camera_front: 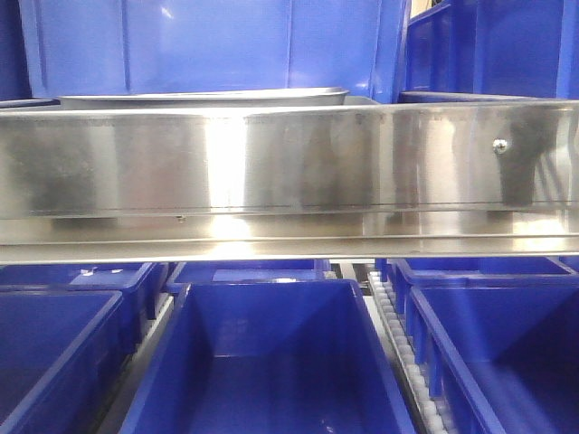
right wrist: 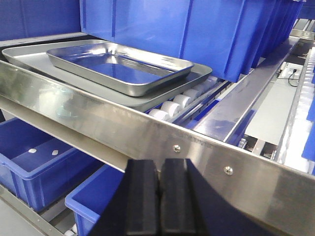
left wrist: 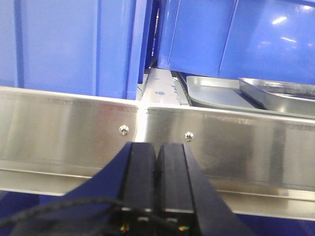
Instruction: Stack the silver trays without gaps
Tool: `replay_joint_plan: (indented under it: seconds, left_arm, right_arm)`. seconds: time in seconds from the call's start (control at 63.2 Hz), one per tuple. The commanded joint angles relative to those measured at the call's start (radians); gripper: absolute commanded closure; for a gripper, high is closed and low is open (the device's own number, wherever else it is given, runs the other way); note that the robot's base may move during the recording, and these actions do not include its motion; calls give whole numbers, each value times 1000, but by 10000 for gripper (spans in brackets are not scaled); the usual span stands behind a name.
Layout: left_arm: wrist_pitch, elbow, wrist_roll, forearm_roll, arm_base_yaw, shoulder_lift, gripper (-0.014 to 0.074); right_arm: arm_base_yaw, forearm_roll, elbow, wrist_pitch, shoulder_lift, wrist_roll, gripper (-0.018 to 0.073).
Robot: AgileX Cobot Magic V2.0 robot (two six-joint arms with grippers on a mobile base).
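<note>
Small tray (right wrist: 120,66) is seen nested in large tray (right wrist: 106,81) on the shelf rollers (right wrist: 177,103), behind the steel rail (right wrist: 147,130), well beyond both pincers. Left pincer (left wrist: 157,152) and right pincer (right wrist: 158,169) are closed, empty, held level before the rail.

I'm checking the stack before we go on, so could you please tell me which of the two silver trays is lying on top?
The smaller silver tray is on top, sitting inside the larger silver tray, whose rim shows around it.
</note>
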Motion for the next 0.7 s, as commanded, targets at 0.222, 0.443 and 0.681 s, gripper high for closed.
replay_joint_plan:
  seconds: [0.222, 0.443, 0.681]
  left_arm:
    - [-91, -4, 4, -8, 1, -11, 644]
    - [-91, -4, 4, -8, 1, -11, 644]
    - [-91, -4, 4, -8, 1, -11, 644]
  right_arm:
    - [-7, -7, -28, -90, 7, -7, 506]
    - [-113, -22, -28, -98, 6, -8, 506]
    - [-424, 9, 49, -188, 4, -8, 506]
